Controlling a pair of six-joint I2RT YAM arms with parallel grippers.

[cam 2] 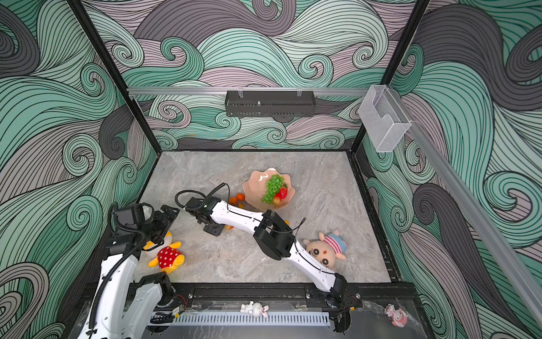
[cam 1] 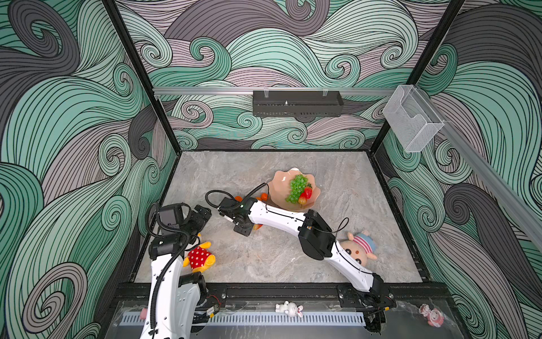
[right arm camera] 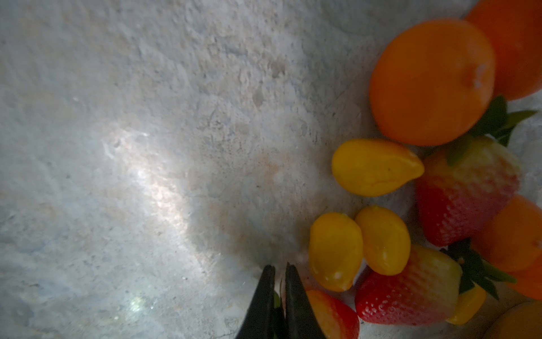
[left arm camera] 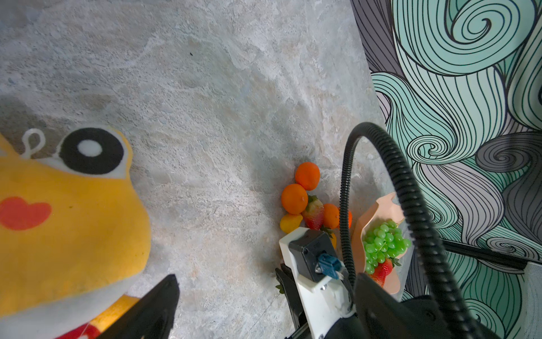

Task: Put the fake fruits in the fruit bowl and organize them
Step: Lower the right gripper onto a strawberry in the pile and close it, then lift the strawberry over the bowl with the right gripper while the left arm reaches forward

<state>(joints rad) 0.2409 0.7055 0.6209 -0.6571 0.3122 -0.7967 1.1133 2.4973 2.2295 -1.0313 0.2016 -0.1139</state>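
Beside the right claw (right arm camera: 279,268), pinched shut on one strawberry's (right arm camera: 331,317) green leaf: two more dimpled strawberries (right arm camera: 407,287), at least three smooth oval kumquats (right arm camera: 375,167). Beyond it, the scalloped pink fruit bowl (cam 1: 278,183) holds one knobbly grape bunch (cam 1: 297,185). Empty, the left claw (left arm camera: 265,277) gapes.

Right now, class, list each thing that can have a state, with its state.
left gripper: open, empty
right gripper: shut on leaves of a strawberry
fruit bowl: upright, partly filled
grape bunch: lying in the bowl
tangerines: loose on the table
kumquats: loose on the table
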